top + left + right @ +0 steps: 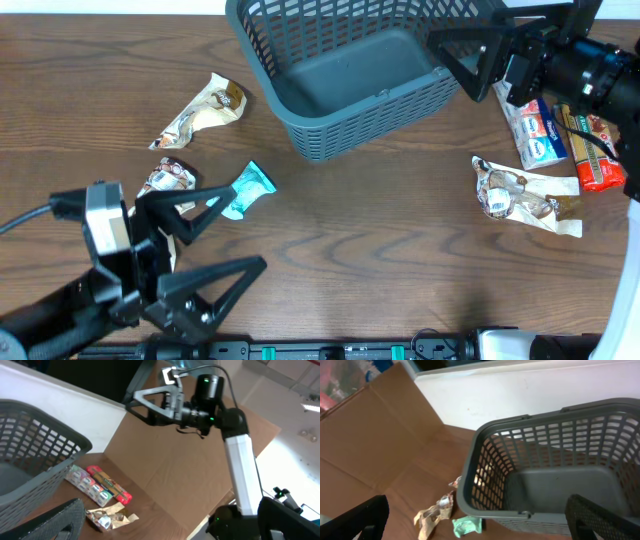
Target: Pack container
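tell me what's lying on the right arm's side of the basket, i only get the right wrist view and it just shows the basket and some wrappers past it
observer: three packets lie on the table to the right of the basket: a blue and white packet, a red packet beside it, and a crinkled brown and white wrapper nearer the front.
operator: where's the left arm
observer: the left gripper is at the front left of the table, fingers wide open, holding nothing.
operator: near any wrapper
observer: from overhead one finger tip overlaps the teal packet; but it's high above it.
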`<action>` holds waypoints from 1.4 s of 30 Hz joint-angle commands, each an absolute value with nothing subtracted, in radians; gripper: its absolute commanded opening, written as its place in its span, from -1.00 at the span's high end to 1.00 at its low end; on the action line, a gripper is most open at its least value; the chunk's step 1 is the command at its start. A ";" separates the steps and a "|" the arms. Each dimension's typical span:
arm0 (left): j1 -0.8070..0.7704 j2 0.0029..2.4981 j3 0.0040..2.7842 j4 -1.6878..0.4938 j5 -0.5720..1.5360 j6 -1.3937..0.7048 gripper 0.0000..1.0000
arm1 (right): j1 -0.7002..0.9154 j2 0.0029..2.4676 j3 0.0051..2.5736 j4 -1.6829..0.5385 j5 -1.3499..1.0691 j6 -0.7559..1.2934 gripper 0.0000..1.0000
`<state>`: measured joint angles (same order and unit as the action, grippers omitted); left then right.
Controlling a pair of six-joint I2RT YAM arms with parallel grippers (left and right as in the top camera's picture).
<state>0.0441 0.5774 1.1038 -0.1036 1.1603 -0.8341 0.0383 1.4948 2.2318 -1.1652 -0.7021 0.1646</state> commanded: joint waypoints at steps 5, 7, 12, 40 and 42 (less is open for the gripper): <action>0.047 0.586 1.121 -0.095 1.159 -0.859 -0.97 | 0.046 1.481 2.261 -1.240 -0.728 0.090 -0.98; 0.047 0.586 1.121 -0.095 1.159 -0.859 -0.97 | 0.039 1.481 2.261 -1.255 -0.717 0.076 -0.99; 0.047 0.586 1.121 -0.096 1.174 -0.865 -0.97 | -0.001 1.481 2.261 -1.290 -0.672 0.043 -0.98; -0.643 1.147 1.331 -0.536 0.367 -0.423 -0.97 | -0.049 1.486 2.261 -1.317 -0.605 -0.025 -0.99; -0.693 1.172 1.357 -0.594 0.252 -0.419 -0.97 | -0.049 1.486 2.261 -1.308 -0.598 -0.027 -0.98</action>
<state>-0.6373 1.1599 1.2900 -0.5579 0.5217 -0.5030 -0.0410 1.4910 2.2444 -1.3144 -0.6052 -0.0109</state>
